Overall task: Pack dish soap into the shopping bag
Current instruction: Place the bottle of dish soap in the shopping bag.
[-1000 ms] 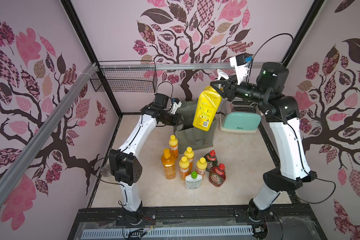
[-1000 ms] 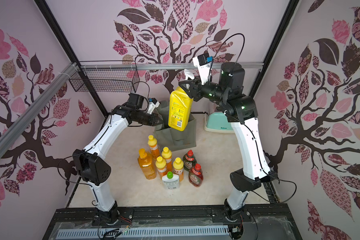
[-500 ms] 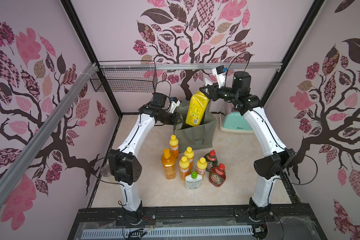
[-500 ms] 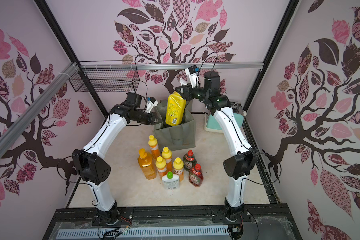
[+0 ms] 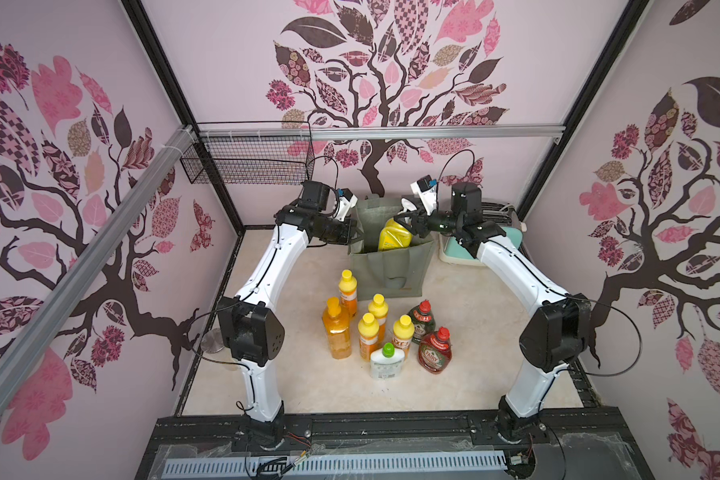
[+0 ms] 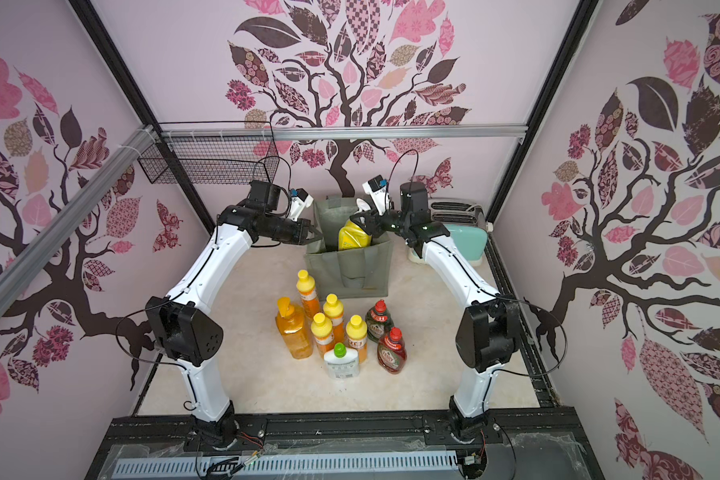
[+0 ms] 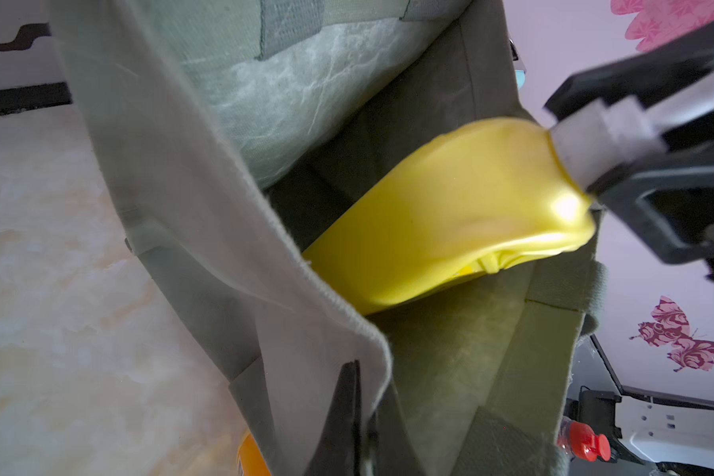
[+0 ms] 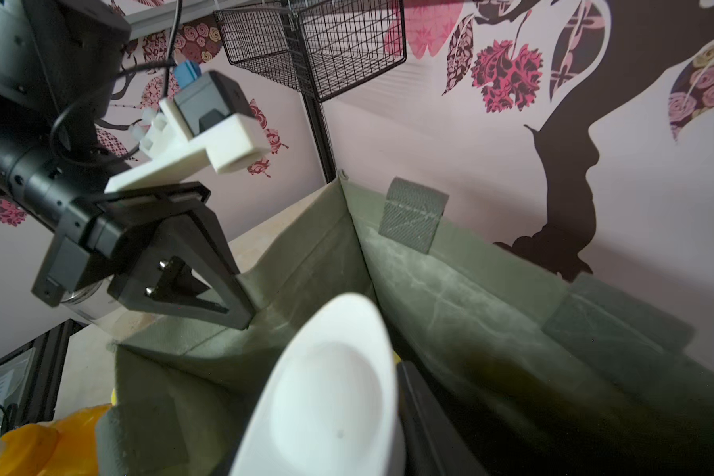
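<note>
Upper centre: right gripper [image 5: 411, 219] clamps yellow bottle [image 5: 393, 237] at the pump neck, body inside shopping bag [image 5: 385, 272]; left gripper [image 5: 355, 235] pinches bag rim.

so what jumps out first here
The big yellow bottle, tilted and half sunk in the shopping bag at the back, held at its neck by the right gripper. The left gripper pinches the bag's rim, and eight more bottles stand clustered in front.
</note>
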Robot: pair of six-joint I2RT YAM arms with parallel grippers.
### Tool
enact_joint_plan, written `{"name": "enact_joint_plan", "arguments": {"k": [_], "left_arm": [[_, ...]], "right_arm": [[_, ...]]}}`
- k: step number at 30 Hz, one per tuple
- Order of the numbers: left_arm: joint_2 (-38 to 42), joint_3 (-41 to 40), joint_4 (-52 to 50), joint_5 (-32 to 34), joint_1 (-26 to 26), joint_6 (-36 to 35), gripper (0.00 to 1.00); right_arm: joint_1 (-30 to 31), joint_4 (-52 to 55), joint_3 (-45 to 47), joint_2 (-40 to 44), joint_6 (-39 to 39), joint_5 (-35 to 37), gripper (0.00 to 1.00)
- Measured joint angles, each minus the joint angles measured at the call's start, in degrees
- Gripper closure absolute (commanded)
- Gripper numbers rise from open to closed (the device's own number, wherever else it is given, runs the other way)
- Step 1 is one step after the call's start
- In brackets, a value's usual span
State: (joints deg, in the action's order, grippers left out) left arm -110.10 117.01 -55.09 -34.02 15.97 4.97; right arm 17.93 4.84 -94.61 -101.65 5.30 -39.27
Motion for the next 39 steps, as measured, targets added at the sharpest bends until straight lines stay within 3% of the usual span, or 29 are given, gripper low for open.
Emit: {"name": "enact_joint_plan", "arguments": {"k": [5,19,27,30,32,34,37,39], "left_arm": [[-0.6,0.0,0.0,-0.2,0.3,0.3,1.0],[-1.1,0.8,0.0,0.2,0.9,0.5,1.0],[-1.3,0.8,0.1,0.6,1.1,0.5,1.0],[-1.3,0.8,0.2,0.7,1.1,0.5,1.0],[-1.3,0.8,0.2,0.9,1.2,0.6,1.0],[-1.3,0.8,0.2,1.4,1.2,0.7,1.0],[-1.3,0.7,0.6,3.2,1.4,1.1,1.0],[-1.3,0.4,0.6,4.5,1.4,1.4,1.0]], "right_arm": [[0.9,-1.6,3.1,0.2,2.5,0.1,1.0],[5.6,-1.3,-1.2,-5.6,10.0,6.1,1.0],[5.4,-7.5,6.6,-5.4,11.5,9.2,1.0],[5.4,-9.2,7.5,-5.4,11.4,9.7,0.82],[5.4,-9.7,7.7,-5.4,11.4,9.7,0.45],[5.4,-10.8,7.7,-5.4,11.3,9.9,0.21],[5.4,-12.2,7.7,-3.3,11.3,11.1,0.03],[5.5,-12.5,7.7,-0.7,11.0,12.6,0.0]]}}
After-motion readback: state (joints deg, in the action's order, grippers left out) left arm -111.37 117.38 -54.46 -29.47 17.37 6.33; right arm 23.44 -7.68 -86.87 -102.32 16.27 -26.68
